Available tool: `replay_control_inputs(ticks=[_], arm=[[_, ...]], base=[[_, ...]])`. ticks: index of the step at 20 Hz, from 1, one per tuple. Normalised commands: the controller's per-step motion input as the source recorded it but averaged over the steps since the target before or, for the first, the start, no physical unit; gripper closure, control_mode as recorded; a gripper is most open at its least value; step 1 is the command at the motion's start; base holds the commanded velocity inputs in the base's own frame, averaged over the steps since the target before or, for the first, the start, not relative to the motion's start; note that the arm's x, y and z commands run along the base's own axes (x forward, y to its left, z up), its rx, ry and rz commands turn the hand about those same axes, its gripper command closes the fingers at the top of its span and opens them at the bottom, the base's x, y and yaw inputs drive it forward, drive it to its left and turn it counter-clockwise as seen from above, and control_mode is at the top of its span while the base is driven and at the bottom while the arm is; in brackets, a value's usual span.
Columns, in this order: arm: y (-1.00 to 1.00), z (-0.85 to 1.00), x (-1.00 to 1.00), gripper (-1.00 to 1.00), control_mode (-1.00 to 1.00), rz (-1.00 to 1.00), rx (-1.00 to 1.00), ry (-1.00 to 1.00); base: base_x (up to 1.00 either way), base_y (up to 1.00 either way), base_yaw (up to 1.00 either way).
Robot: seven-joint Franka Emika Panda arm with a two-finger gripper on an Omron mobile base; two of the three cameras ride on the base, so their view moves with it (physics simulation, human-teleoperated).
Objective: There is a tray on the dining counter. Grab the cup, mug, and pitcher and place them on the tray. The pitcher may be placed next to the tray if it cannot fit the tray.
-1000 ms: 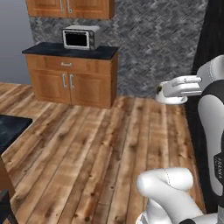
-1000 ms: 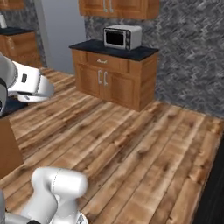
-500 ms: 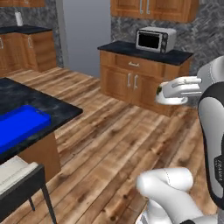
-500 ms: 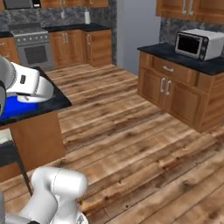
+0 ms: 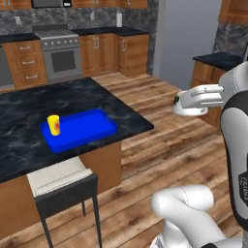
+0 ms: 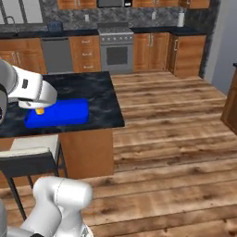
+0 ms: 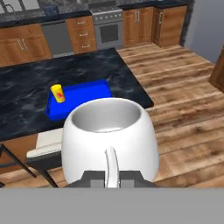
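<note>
One cup [image 5: 54, 124] already stands upright on the tray [image 5: 85, 128], near its left end in the left base view; it is yellow with a red-orange mark on its side. The blue tray lies flat on the dining counter [image 5: 29, 109], close to the edge where a stool [image 5: 60, 181] with a pale seat is pulled up. In the right base view the white arm hides most of the cup [image 6: 40, 111], and the tray [image 6: 62, 113] sits near the counter's [image 6: 97, 90] front edge.

The tool [image 7: 112, 178] is clenched on the handle of the mug [image 7: 109, 135], which the hand view shows from close up: white, upright, its handle turned toward the camera between the two fingertips. In the left base view the mug [image 5: 190, 109] hangs under the hand in the air above the wooden floor [image 5: 179, 145], well apart from the counter and off to the right of the tray.

Behind the counter, a stove [image 6: 115, 46] stands among wooden cabinets [image 6: 152, 46] along the far wall.
</note>
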Motion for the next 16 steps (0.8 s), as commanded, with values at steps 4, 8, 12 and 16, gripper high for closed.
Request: replay_control_inputs(ticks=[4,8,12,16], arm=[[0.0,0.0,0.0,1.0,1.0,0.0,0.0,0.0],[0.0,0.0,0.0,1.0,1.0,0.0,0.0,0.0],[0.0,0.0,0.0,1.0,1.0,0.0,0.0,0.0],[0.0,0.0,0.0,1.0,1.0,0.0,0.0,0.0]], base=[[0.66,-0.08,0.38],[0.7,-0.14,0.26],[0.74,-0.14,0.26],[0.62,-0.22,0.29]])
